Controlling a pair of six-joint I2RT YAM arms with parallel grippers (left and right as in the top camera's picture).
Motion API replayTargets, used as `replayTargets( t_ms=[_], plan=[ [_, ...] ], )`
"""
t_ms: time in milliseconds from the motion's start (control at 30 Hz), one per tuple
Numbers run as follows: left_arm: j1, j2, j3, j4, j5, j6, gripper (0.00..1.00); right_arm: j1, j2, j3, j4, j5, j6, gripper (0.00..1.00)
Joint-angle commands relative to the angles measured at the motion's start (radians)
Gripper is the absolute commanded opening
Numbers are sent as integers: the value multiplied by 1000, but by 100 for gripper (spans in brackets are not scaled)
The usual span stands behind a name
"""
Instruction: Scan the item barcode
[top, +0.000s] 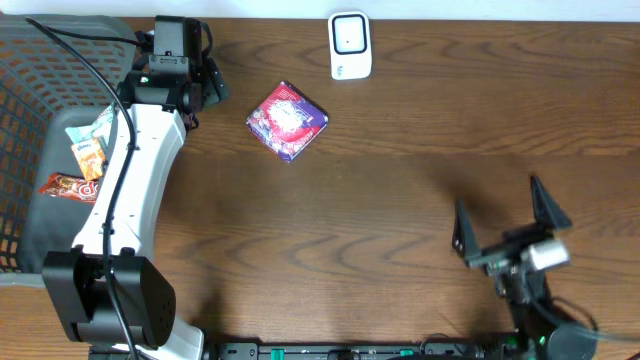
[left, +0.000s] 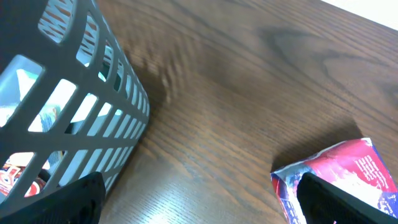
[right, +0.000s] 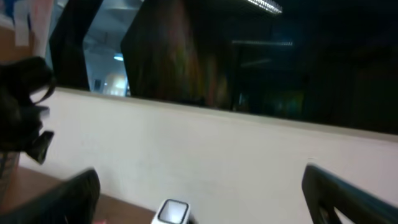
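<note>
The item, a red and purple snack packet (top: 288, 121), lies flat on the wooden table. It also shows in the left wrist view as the packet (left: 348, 171), partly behind my left gripper's right finger. My left gripper (top: 205, 95) (left: 199, 211) hangs open just left of the packet, between it and the basket, with nothing between its fingers. The white barcode scanner (top: 350, 45) stands at the table's far edge, and its top (right: 173, 213) peeks into the right wrist view. Near the front right of the table my right gripper (top: 505, 220) (right: 205, 199) is open and empty, tilted up toward the wall.
A grey mesh basket (top: 30, 120) (left: 93, 81) sits at the left with several snack packets (top: 85, 160) inside. A white wall (right: 205, 149) rises behind the table's far edge. Bare wood (top: 400, 180) lies between the packet and the right gripper.
</note>
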Motion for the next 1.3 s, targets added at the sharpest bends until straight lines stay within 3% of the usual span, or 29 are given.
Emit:
replayTargets(
  t_ms=[0, 167, 333, 433, 600, 767, 867, 1033, 1267],
  plan=[
    [5, 0, 3, 0, -15, -9, 98, 11, 170, 186, -88, -67, -85, 99],
    [5, 0, 3, -27, 37, -9, 98, 11, 557, 518, -315, -251, -91, 99],
    [5, 0, 3, -74, 149, -8, 98, 11, 780, 662, -377, -305, -90, 99],
    [5, 0, 3, -92, 158, 2, 98, 10, 828, 670, -373, -304, -91, 99],
    [5, 0, 3, -65, 348, 194, 98, -16, 834, 670, -442, -198, -91, 99],
    [5, -2, 3, -35, 407, 202, 97, -102, 803, 670, -585, -10, -65, 99],
    [5, -19, 6, -28, 405, 206, 90, -180, 776, 670, -671, 57, -45, 99],
    [5, -114, 42, -16, 392, 243, 90, -326, 743, 670, -766, 121, -46, 99],
    [41, -282, 52, 18, 37, 190, 97, -382, 755, 669, -811, 120, -46, 99]
  ],
)
